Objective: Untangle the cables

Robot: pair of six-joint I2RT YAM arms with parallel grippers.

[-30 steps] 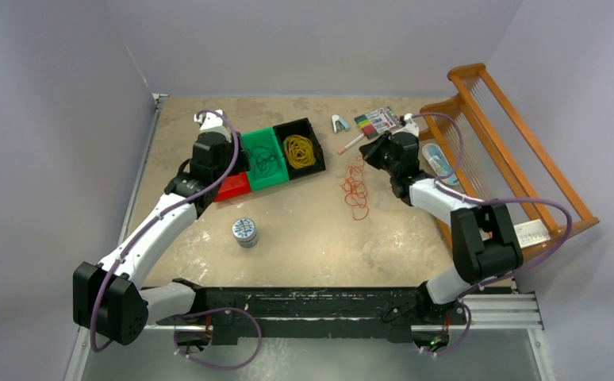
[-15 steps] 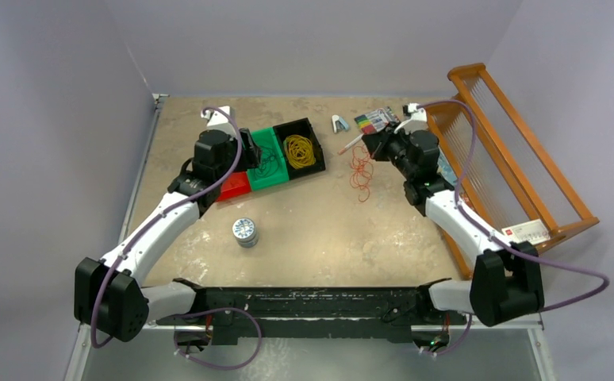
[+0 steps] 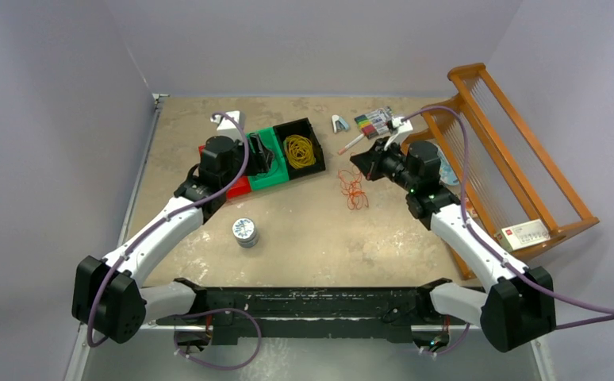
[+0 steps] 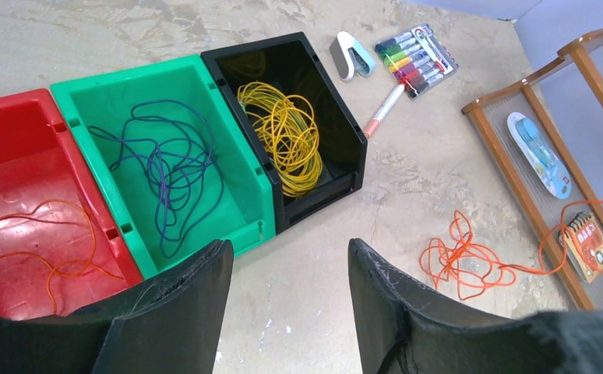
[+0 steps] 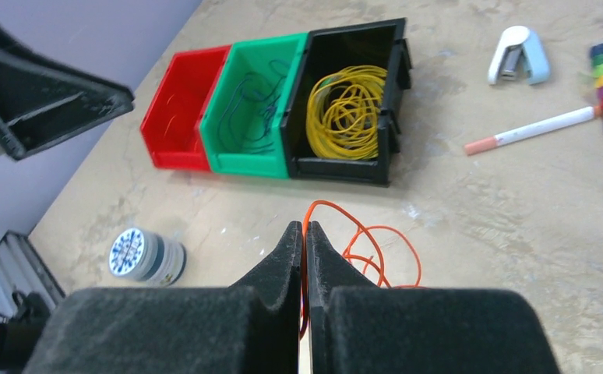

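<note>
Orange cable (image 3: 353, 189) pinched in right gripper (image 5: 305, 227); loops trail onto the table (image 5: 477, 218).

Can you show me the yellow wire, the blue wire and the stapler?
yellow wire (image 4: 287, 144): left wrist view, middle of its coil.
blue wire (image 4: 170, 167): left wrist view, densest part of the tangle.
stapler (image 4: 351, 56): left wrist view, its top.

Org cable (image 3: 354, 190), yel cable (image 4: 283, 136), grn bin (image 4: 127, 82)

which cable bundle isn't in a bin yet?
The orange tangle on the table, right of the black bin, a strand pinched in the right tool. Yellow coil lies in the black bin, dark blue one in the green bin.
</note>
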